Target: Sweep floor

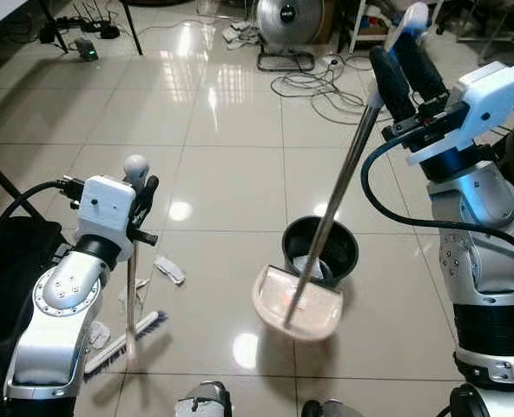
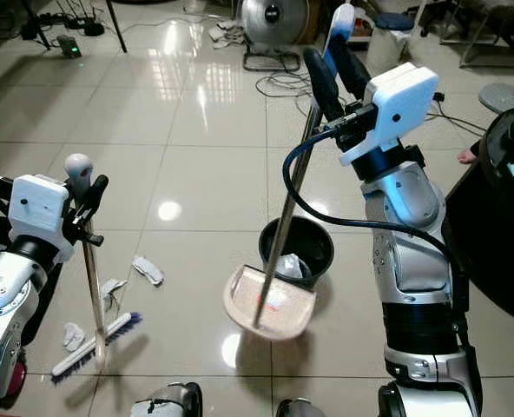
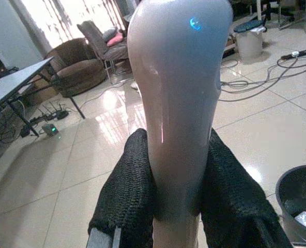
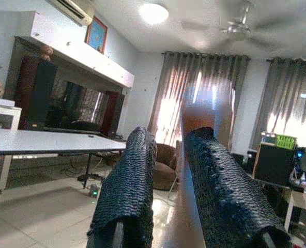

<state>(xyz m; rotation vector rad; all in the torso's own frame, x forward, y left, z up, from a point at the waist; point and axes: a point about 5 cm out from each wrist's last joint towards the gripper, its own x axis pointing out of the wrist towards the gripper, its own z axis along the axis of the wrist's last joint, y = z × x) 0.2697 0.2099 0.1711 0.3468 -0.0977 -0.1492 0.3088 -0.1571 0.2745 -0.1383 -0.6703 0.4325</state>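
My left gripper [image 1: 144,201] is shut on the upper part of the broom handle [image 1: 134,261], just under its rounded grey knob [image 3: 179,98]. The broom's blue-and-white brush [image 1: 122,346] rests on the tiles at my lower left. Several white paper scraps [image 1: 168,269] lie by the brush. My right gripper [image 1: 403,74] is raised high and shut on the long metal handle [image 1: 335,204] of the beige dustpan [image 1: 296,306]. The pan hangs tilted at the near side of a black bin [image 1: 348,252] holding crumpled paper.
A floor fan [image 1: 289,19] and loose cables [image 1: 326,82] lie on the tiles at the back. Dark furniture [image 2: 500,217] stands close at my right, and a black object [image 1: 5,261] at my left. Open tiled floor stretches ahead.
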